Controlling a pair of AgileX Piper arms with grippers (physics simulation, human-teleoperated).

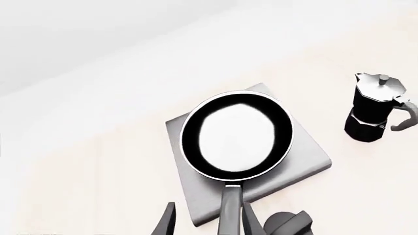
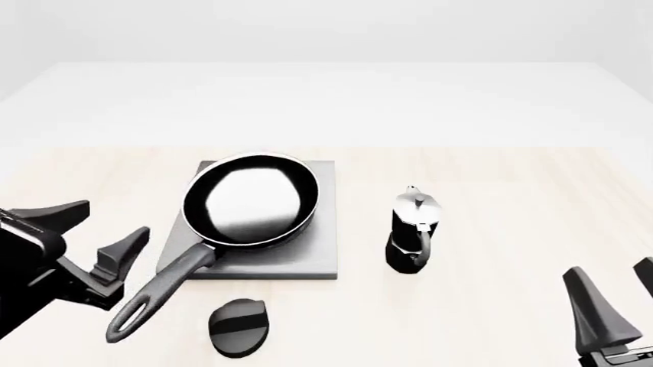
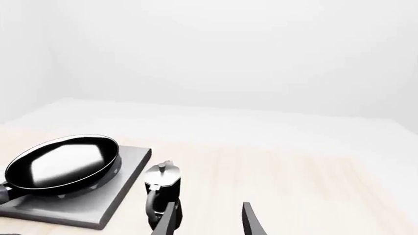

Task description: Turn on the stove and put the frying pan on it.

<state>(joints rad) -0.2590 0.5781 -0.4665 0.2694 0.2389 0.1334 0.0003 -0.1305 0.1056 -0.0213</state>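
Black frying pan (image 2: 250, 200), one, on one stove (image 2: 316, 256).

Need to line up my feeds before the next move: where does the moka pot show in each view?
Front view: moka pot stands on the table right of the stove.
Left wrist view: moka pot near the picture's right edge, apart from the stove.
Right wrist view: moka pot low in the picture, beside the stove.
Shared landmark: the stove.

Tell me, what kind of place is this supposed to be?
Probably a simulated kitchen counter: a frying pan sits on a flat grey stove, with its round knob in front and a moka pot beside it on a pale wooden table.
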